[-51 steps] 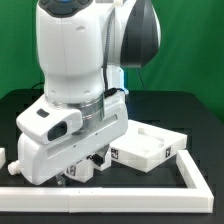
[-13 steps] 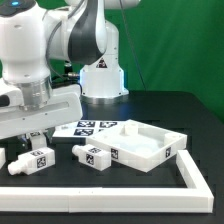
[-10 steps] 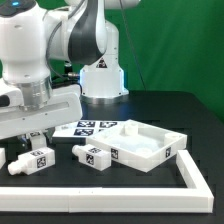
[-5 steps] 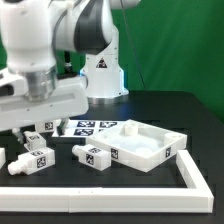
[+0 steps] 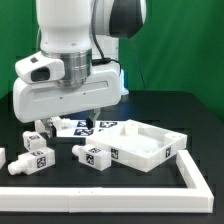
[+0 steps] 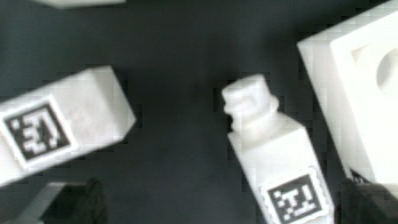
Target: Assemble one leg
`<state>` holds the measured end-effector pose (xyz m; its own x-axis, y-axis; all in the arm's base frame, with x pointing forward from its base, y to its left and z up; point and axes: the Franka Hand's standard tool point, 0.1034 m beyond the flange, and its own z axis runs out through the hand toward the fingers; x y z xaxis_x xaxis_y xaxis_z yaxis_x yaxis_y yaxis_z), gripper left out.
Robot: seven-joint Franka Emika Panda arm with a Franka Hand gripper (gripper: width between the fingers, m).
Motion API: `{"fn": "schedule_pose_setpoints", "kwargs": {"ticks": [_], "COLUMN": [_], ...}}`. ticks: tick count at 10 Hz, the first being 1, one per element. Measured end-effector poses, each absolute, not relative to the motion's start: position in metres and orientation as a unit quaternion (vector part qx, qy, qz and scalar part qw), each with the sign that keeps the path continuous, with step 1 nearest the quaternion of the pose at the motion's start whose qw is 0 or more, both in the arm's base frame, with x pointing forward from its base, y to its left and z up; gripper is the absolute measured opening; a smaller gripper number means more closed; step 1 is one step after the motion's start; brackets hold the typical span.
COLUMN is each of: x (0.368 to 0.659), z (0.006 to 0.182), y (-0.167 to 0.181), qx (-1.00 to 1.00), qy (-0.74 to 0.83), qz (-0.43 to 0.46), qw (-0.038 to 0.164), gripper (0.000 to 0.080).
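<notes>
While the black table (image 5: 200, 115) sits before a green backdrop (image 5: 190, 50), a white rail (image 5: 120, 190) bounds its near side and its side at the exterior view's right. The marker board (image 5: 88, 126) lies far of centre and a rimmed white panel (image 5: 150, 150) right of centre. The leg (image 5: 95, 155) lies flat just beside the panel's left wall, perhaps touching it, with a second leg (image 5: 38, 158) and a third leg (image 5: 35, 136) farther left. The gripper (image 5: 62, 120) hangs above the leg, jaws apparently parted, grasping nothing.
</notes>
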<state>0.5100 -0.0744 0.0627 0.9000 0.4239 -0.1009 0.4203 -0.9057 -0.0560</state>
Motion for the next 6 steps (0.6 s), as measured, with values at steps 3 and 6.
{"fn": "schedule_pose_setpoints", "kwargs": {"ticks": [3,6], "x": [0.514,0.526], "z": [0.060,0.044], "y": [-0.073,-0.039], "qx": [-0.970,-0.957], "qy": [-0.238,-0.291], "qz": [0.043,0.008], "qw": [0.011,0.002], "gripper": [0.0649,0.0649]}}
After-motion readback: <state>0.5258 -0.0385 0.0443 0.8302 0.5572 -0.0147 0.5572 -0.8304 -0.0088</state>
